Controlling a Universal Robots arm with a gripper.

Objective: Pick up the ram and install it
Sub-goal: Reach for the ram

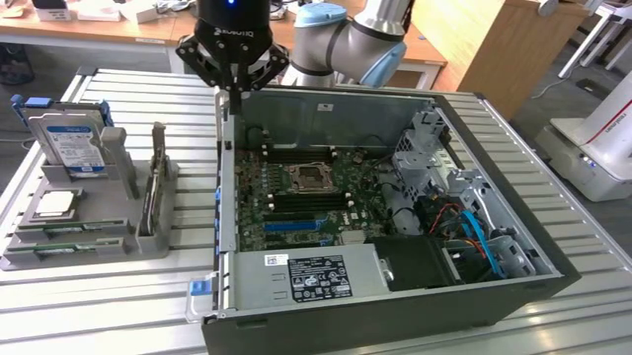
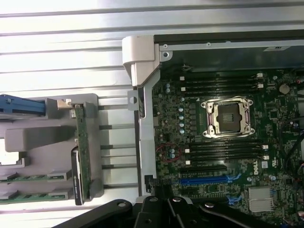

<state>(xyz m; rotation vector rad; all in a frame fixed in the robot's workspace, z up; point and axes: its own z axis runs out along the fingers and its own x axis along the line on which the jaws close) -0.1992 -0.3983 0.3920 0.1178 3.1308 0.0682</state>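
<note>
The hand (image 1: 235, 95) is closed tight with nothing in it. In the exterior view it hangs over the 11 o'clock corner of the open case (image 1: 395, 325). The ram (image 1: 148, 211) stands on edge in the grey holder (image 1: 148, 248) on the worktop (image 1: 99, 310). It is at 9 o'clock from the case and 7 o'clock from the hand, well apart from it. Inside the case, the motherboard (image 1: 296, 214) has its socket (image 1: 308, 176) near the middle.
</note>
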